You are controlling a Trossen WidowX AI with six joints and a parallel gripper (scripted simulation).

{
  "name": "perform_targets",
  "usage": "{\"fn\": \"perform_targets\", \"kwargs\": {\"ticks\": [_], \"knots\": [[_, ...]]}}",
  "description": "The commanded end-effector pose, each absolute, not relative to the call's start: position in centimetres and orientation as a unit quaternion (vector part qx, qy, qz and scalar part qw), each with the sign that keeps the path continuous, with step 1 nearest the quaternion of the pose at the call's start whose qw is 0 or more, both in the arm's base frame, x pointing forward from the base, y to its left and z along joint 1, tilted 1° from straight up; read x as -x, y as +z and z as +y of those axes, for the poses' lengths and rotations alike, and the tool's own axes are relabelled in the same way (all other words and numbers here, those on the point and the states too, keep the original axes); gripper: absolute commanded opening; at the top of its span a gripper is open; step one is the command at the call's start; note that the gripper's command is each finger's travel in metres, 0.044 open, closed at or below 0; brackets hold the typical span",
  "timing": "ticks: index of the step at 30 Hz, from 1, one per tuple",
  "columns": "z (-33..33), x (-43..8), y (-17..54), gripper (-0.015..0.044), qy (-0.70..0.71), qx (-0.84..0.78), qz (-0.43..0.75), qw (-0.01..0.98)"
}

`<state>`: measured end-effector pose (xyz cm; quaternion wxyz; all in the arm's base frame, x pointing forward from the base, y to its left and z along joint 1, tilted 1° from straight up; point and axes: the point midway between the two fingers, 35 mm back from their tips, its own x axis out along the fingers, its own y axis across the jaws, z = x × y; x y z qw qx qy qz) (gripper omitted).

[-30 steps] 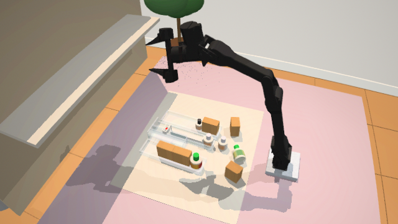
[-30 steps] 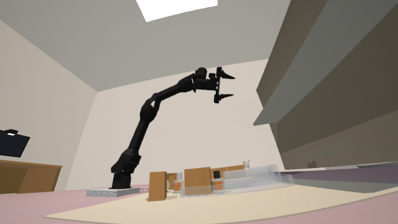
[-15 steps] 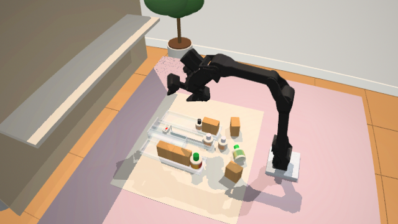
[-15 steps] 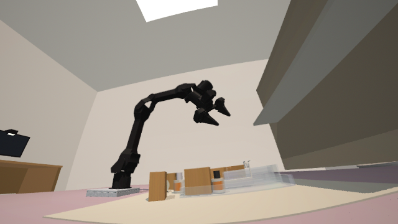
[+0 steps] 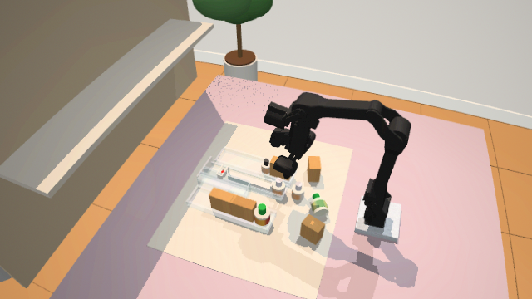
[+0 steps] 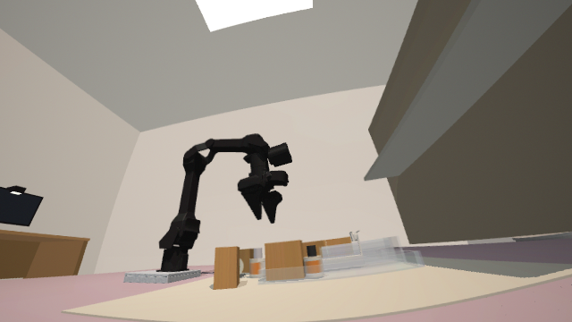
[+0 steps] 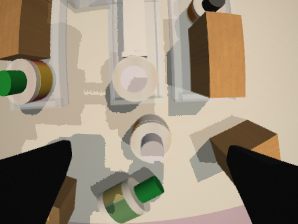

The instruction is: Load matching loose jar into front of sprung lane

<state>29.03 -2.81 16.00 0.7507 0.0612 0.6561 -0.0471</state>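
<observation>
Standing loose jar: a white-capped jar [image 5: 298, 192] with an orange band stands upright on the cream mat [image 5: 233, 253], just in front of the middle lane's open end
Lane jar: a matching white-capped jar [image 5: 278, 186] stands upright at the front of the middle clear lane [image 5: 241, 176]; in the wrist view it [image 7: 135, 82] sits just beyond the loose one [image 7: 150, 140], the two close but apart
Middle lane contents: only that one jar shows; a small red-marked piece [image 5: 223, 171] sits far back in it
Near lane: a clear tray [image 5: 199, 199] holding two brown boxes [image 5: 232, 203] in a row, with a green-capped jar [image 5: 262, 214] upright at its front end
Far lane: a black-capped jar [image 5: 266, 164], a brown box [image 5: 275, 166] just in front of it, partly hidden by the gripper
Loose items: a green-capped jar [image 5: 319, 204] lies on its side near the white-capped pair; one brown box [image 5: 314, 168] stands upright and another [image 5: 312, 228] sits tilted, both on the mat
Gripper [image 6: 264, 215]: fingers spread wide with nothing between them, pointing down, hanging well above the jars
</observation>
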Motion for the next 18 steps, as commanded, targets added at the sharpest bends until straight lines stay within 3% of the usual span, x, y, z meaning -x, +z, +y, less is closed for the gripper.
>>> {"fn": "perform_targets", "kwargs": {"ticks": [1,18], "knots": [[-2.9,-26.3,14.8,0.0440,0.001,-0.006,0.692,0.722],[-2.8,-26.9,8.9,0.0440,0.001,-0.006,0.692,0.722]]}}
